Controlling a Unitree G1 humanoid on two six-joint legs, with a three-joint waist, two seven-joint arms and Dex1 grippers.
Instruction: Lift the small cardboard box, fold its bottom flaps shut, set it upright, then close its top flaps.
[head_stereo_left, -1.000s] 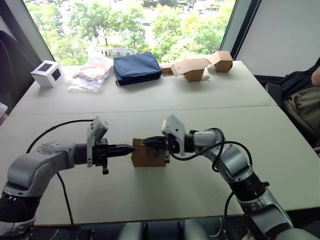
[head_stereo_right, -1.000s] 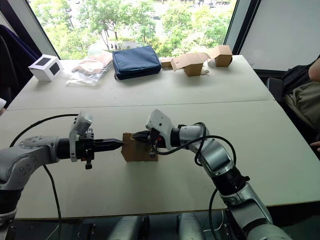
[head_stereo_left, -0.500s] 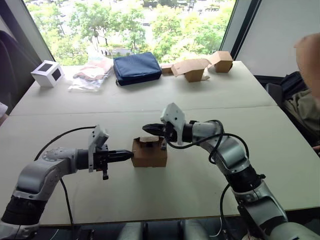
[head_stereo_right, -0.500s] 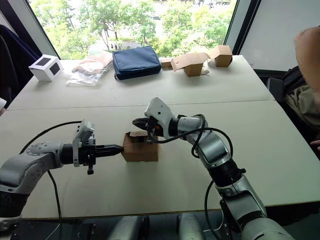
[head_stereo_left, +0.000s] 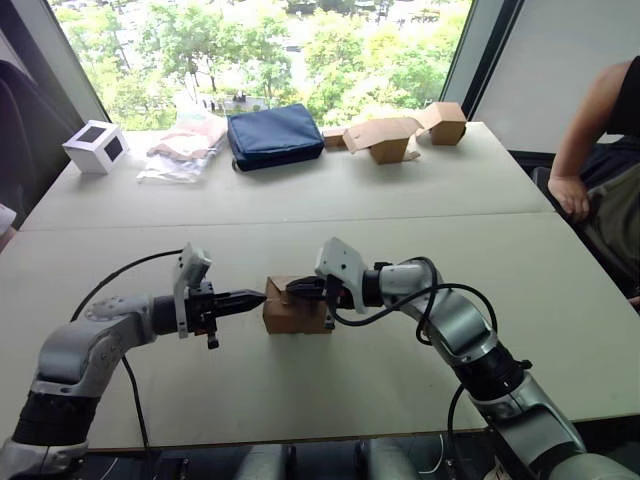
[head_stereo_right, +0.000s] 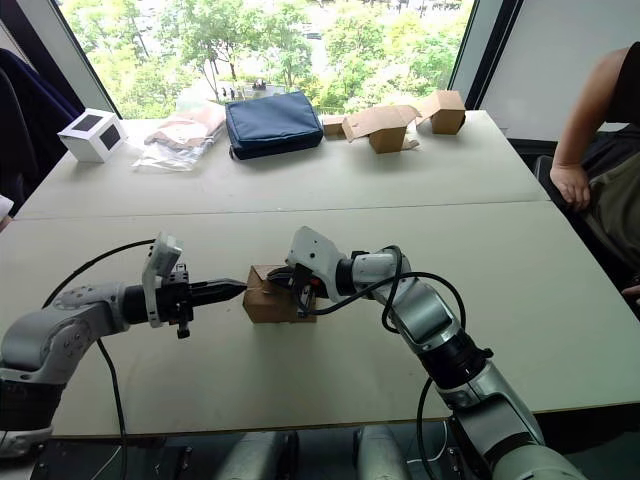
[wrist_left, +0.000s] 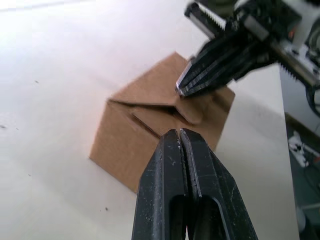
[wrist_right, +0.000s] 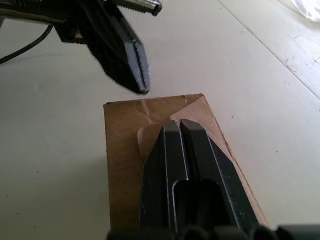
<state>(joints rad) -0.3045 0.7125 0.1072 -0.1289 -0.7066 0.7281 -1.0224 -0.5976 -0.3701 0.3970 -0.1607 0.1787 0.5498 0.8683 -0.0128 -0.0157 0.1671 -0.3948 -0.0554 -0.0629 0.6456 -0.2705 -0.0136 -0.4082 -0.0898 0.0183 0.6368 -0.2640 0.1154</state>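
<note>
Cardboard box (head_stereo_left: 295, 312), seam under right pincer (head_stereo_left: 292, 290)

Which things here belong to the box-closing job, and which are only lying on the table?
For the job:
small cardboard box
top flaps
left gripper, shut
right gripper, shut

Lying about:
white cube
navy pouch
plastic bag
other cardboard boxes

The pale table (head_stereo_left: 420, 190) carries the small cardboard box (head_stereo_left: 292, 312), a navy pouch (head_stereo_left: 273, 135), and a white cube (head_stereo_left: 95, 146).
</note>
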